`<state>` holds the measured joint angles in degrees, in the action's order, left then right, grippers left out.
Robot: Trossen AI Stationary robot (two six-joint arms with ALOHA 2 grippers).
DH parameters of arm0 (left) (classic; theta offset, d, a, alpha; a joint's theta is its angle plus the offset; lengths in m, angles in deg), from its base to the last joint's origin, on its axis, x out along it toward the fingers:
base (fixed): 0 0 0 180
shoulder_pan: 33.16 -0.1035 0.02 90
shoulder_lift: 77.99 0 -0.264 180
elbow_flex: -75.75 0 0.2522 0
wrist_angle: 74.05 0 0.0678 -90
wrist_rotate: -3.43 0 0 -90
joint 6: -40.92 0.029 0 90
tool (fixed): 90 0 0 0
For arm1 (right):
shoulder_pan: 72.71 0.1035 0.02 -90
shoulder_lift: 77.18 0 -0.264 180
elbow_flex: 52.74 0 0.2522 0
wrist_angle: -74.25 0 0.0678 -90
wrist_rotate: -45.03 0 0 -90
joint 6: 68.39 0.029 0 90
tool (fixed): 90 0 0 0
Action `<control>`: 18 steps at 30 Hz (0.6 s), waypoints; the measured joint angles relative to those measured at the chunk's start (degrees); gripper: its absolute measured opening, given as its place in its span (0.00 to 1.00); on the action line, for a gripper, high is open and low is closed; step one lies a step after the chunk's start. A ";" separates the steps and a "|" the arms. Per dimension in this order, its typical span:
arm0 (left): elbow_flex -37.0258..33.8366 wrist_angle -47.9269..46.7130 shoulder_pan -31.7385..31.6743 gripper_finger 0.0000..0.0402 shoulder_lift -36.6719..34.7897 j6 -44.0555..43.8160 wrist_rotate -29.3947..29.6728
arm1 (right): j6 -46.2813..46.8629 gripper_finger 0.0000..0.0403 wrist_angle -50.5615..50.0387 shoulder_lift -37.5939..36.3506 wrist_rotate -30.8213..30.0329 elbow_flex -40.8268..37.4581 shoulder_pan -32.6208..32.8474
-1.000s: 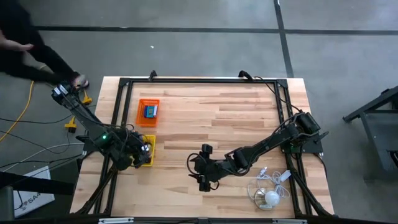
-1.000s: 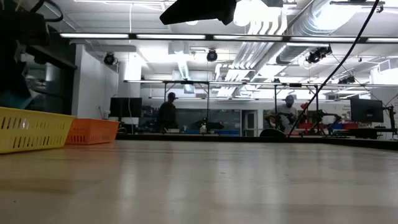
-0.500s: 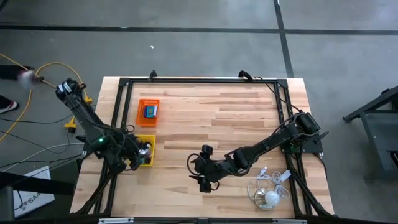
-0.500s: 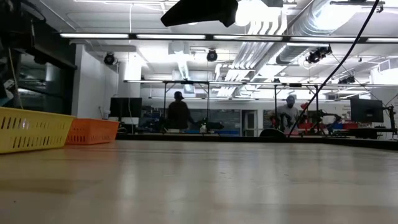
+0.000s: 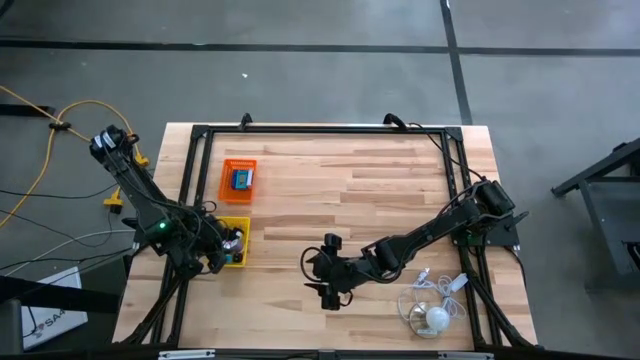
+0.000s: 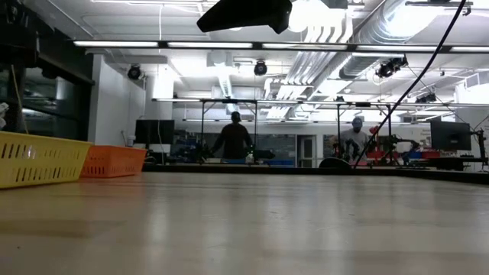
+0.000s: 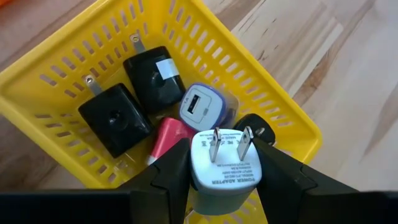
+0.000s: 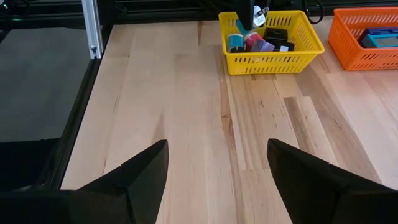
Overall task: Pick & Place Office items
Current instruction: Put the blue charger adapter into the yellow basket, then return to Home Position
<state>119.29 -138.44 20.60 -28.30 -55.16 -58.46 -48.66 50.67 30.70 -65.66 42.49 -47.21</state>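
So the left end effector (image 7: 214,180) is hanging right over the yellow slotted plastic basket (image 7: 281,112) at the worktop's (image 5: 360,190) left edge, fingers clamped on a white plastic plug-in power adapter (image 7: 222,169). The adapter sits between the fingers, long axis along them, its two metal prongs pointing back toward the wrist, away from the basket. The right end effector (image 8: 216,163) is spread wide, holding nothing, mid-worktop.

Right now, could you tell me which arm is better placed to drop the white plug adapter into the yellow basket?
Left. Its pincer holds the white adapter directly over the yellow basket. The right pincer hangs open over bare table, well away.
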 joint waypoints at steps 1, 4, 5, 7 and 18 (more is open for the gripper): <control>0.00 -0.01 0.00 0.36 0.00 0.00 -0.07 | 0.00 0.64 0.01 0.00 0.00 0.00 -0.01; 0.00 0.01 0.00 0.36 0.00 0.00 -0.12 | 0.00 0.64 0.02 0.00 -0.01 0.00 -0.01; 0.00 0.00 0.00 0.37 0.00 0.01 -0.12 | 0.00 0.64 0.02 0.00 -0.02 0.00 0.01; 0.00 0.01 0.00 0.39 0.00 0.01 -0.13 | 0.00 0.64 0.01 0.00 -0.02 0.00 -0.01; 0.00 0.01 0.00 0.50 0.00 0.04 -1.47 | 0.00 0.64 0.02 0.00 -0.09 0.00 0.02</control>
<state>119.29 -138.42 20.60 -28.30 -55.11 -59.93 -48.66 50.68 30.70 -65.74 42.49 -47.19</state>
